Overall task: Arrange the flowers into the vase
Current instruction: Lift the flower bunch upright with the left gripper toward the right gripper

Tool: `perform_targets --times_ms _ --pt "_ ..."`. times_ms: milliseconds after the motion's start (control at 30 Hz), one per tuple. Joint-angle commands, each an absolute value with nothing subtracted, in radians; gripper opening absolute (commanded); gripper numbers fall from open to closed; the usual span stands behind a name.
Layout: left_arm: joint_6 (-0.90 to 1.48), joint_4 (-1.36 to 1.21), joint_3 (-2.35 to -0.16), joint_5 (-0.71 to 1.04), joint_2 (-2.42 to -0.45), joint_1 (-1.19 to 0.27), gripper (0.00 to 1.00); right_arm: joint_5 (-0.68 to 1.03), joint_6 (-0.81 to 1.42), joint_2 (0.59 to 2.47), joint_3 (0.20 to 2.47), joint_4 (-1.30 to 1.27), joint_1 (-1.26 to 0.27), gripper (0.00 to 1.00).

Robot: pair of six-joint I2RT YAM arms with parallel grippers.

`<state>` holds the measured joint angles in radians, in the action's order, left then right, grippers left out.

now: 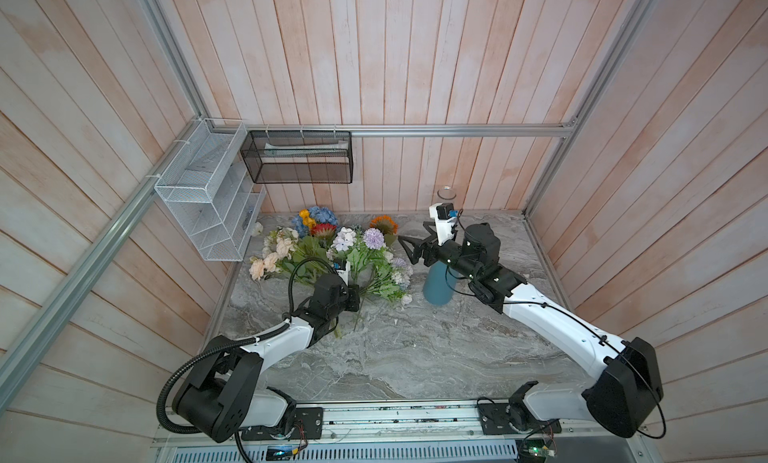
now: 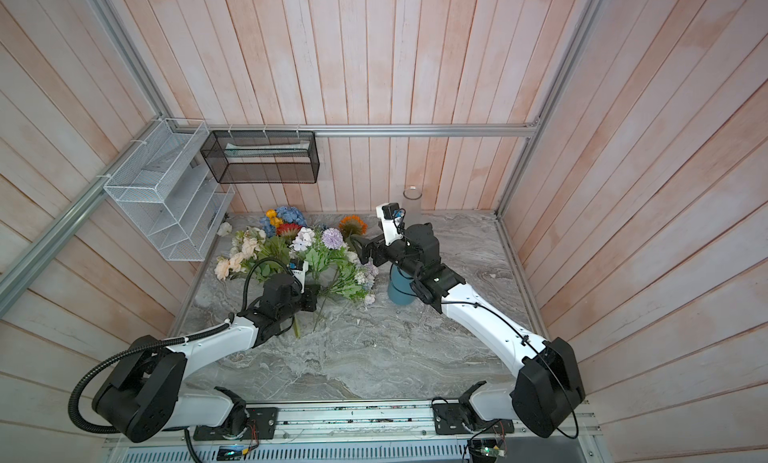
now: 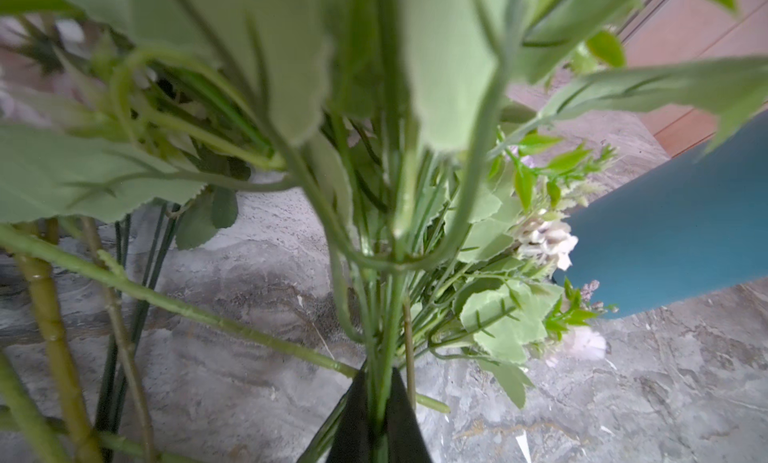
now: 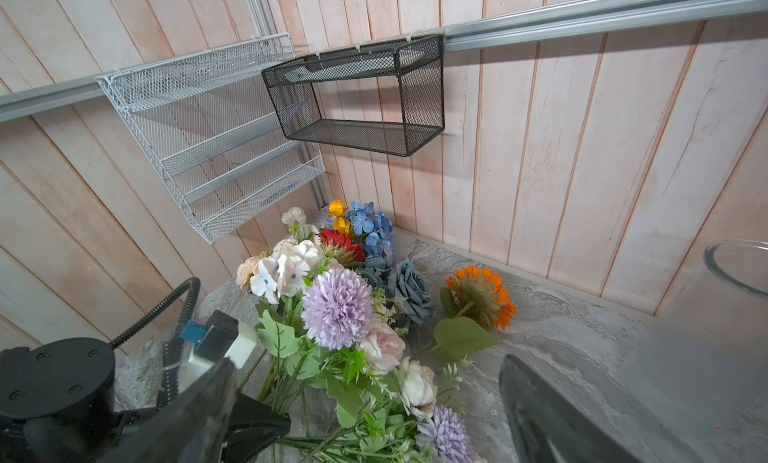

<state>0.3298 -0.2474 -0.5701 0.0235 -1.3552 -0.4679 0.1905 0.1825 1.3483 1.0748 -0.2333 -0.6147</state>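
1. Both top views: flowers (image 1: pixel 332 249) lie heaped at the back left of the tabletop (image 1: pixel 415 357), stems pointing forward. The teal vase (image 1: pixel 434 290) stands upright just to their right, its mouth hidden under the right arm.
2. Left wrist view: the left tool (image 3: pixel 380 378) is pinched on a bunch of green stems (image 3: pixel 388 315), whose long axis runs straight away from it. The vase shows near, off to one side.
3. Right wrist view: the right tool (image 4: pixel 368 359) is spread wide over the blooms, holding nothing. The left arm looks better placed to deliver.
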Motion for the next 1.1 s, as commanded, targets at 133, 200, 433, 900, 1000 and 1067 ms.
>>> perform_targets --times_ms 133,200,433,900,1000,1067 --pt "0.3 -0.26 -0.599 0.017 -1.213 -0.451 0.0 0.18 0.164 1.353 1.085 -0.228 -0.628 0.98" --pt "0.292 -0.288 -0.61 0.066 -1.176 -0.439 0.0 0.203 0.158 1.346 1.078 -0.246 -0.627 0.98" --pt "0.284 -0.399 -0.699 0.253 -1.122 -0.384 0.0 0.449 0.148 1.319 1.052 -0.332 -0.629 0.83" --pt "0.31 -0.602 -0.853 0.512 -1.185 -0.423 0.0 0.699 0.206 1.396 1.119 -0.37 -0.68 0.59" --pt "0.253 -0.588 -0.856 0.496 -1.184 -0.474 0.0 0.736 0.224 1.431 1.149 -0.382 -0.682 0.56" --pt "0.25 -0.586 -0.859 0.495 -1.184 -0.487 0.0 0.755 0.236 1.453 1.166 -0.384 -0.682 0.54"
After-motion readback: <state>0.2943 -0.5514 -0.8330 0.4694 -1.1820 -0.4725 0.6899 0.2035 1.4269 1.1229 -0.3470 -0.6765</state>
